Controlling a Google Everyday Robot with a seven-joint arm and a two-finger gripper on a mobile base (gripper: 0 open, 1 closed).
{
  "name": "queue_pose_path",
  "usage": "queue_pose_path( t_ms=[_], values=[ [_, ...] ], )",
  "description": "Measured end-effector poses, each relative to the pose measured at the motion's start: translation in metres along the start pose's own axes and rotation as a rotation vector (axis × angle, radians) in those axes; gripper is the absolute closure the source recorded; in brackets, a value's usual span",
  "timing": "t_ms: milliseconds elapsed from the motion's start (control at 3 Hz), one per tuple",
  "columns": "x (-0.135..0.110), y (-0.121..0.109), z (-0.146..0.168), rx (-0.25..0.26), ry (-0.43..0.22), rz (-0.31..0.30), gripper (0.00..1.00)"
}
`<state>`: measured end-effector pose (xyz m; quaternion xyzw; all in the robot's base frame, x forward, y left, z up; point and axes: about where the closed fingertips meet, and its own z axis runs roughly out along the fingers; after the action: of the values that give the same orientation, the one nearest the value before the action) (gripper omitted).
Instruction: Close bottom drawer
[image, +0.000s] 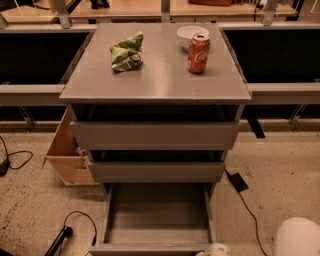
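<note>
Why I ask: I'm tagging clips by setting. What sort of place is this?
Probably a lab or workshop: a grey metal drawer cabinet, cables trailing over the floor, and a cardboard box beside the cabinet. The gripper is at the picture's bottom edge, by the front of the open bottom drawer.

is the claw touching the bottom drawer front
Cannot tell. In the camera view the claw sits at the bottom edge by the bottom drawer front, mostly cut off.

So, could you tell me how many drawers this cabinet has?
3: the top drawer, the middle drawer, and the bottom drawer, pulled far out. The gripper sits at its front right corner.
</note>
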<state>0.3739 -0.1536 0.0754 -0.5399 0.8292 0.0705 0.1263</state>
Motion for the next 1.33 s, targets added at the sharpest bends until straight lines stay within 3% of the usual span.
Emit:
queue_pose_path(
  t_ms=[333,1000,1333],
  values=[
    [-0.013,-0.018,0.010,0.063,-0.052,-0.032,1.00],
    [-0.048,-0.080,0.000,0.175,-0.097,-0.108,1.00],
    [-0.048,-0.079,0.000,0.175,-0.097,-0.108,1.00]
  ],
)
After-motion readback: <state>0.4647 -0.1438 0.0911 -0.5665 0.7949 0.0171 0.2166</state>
